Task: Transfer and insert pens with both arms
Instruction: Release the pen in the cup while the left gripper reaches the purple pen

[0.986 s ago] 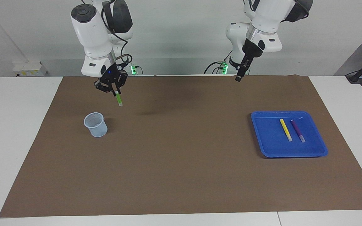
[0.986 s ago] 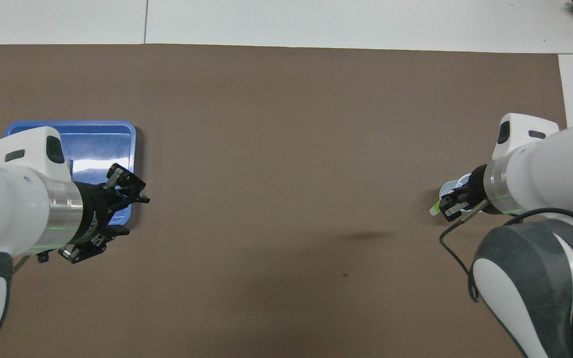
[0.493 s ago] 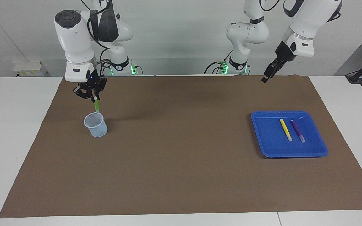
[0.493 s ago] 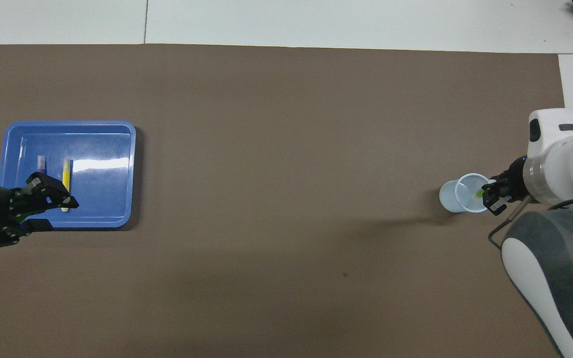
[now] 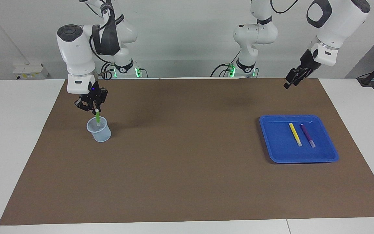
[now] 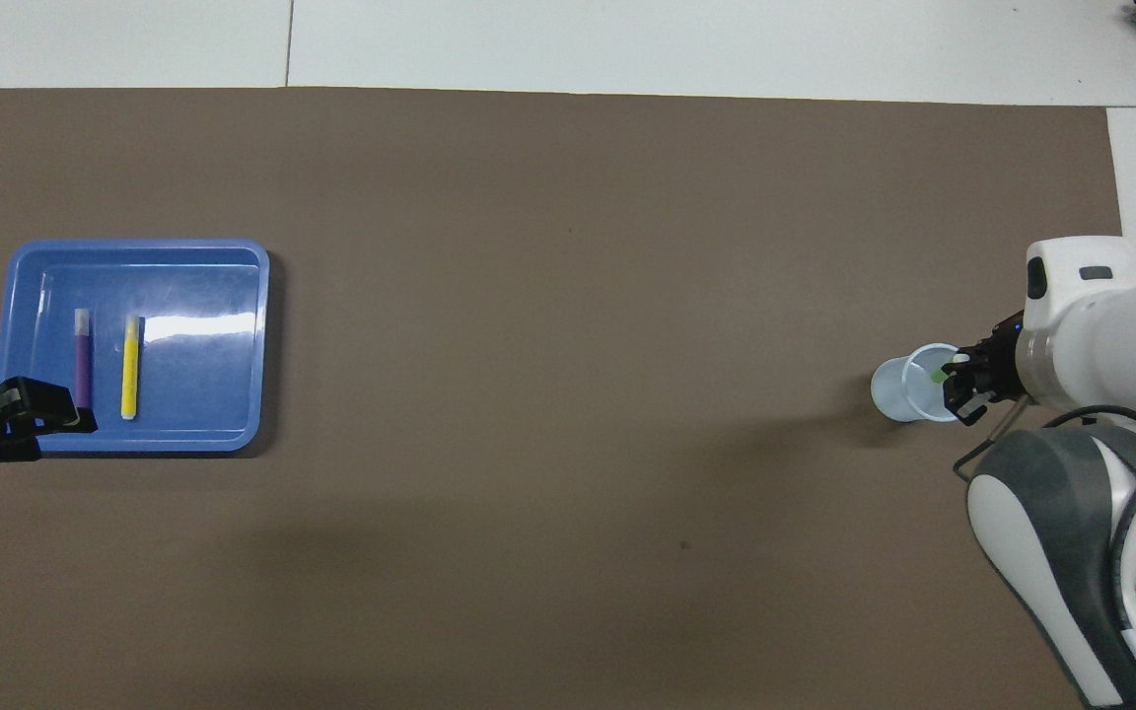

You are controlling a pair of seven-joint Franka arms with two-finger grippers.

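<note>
My right gripper (image 5: 95,110) (image 6: 958,380) is shut on the top of the green pen (image 5: 98,119) (image 6: 939,376). The pen hangs upright with its lower end inside the pale blue cup (image 5: 100,133) (image 6: 898,390). The yellow pen (image 5: 295,134) (image 6: 130,367) and the purple pen (image 5: 307,135) (image 6: 82,360) lie side by side in the blue tray (image 5: 299,160) (image 6: 203,394). My left gripper (image 5: 287,85) (image 6: 65,414) hangs open and empty, high over the tray's corner nearest the robots.
A brown mat (image 5: 187,169) (image 6: 568,247) covers most of the white table. The cup stands toward the right arm's end and the tray toward the left arm's end, with bare mat between them.
My right gripper carried the green pen toward the right arm's end and lowered it into the cup. My left arm swung toward its own end of the table, uncovering the tray.
</note>
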